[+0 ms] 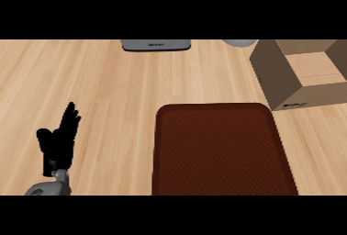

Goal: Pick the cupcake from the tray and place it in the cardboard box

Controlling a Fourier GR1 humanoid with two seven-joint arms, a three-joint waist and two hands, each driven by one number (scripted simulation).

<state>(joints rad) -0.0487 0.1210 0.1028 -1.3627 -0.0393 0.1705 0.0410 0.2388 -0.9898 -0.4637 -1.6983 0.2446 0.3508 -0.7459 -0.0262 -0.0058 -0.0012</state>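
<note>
Cupcake: not visible anywhere in the head view; neither the tray nor the inside of the box shows it, so its place cannot be told. Tray: dark reddish-brown, rectangular with rounded corners and a raised rim, lying near and centre-right on the tabletop, its textured floor bare. Cardboard box: brown, flaps open upward, standing far right, its near corner just beside the tray's far-right corner; the visible part of its interior holds nothing, though the right portion runs out of view. Left hand: black, on a grey forearm at the near left edge, well apart from the tray, fingers straight and pointing away, holding nothing, at rest. Right hand: not in view. Step in hand, as a judgement: with no cupcake visible, the pick cannot be planned from here; the sensible course is to find the cupcake first, then come down over it, close the fingers round its base rather than its top, lift clear of the tray rim and lower it inside the box walls. Tabletop: light wood grain. Grey flat object: far centre, bearing a small dark mark, illegible. Pale rounded object: far, cut by the edge. Box side: small dark print, illegible.
</note>
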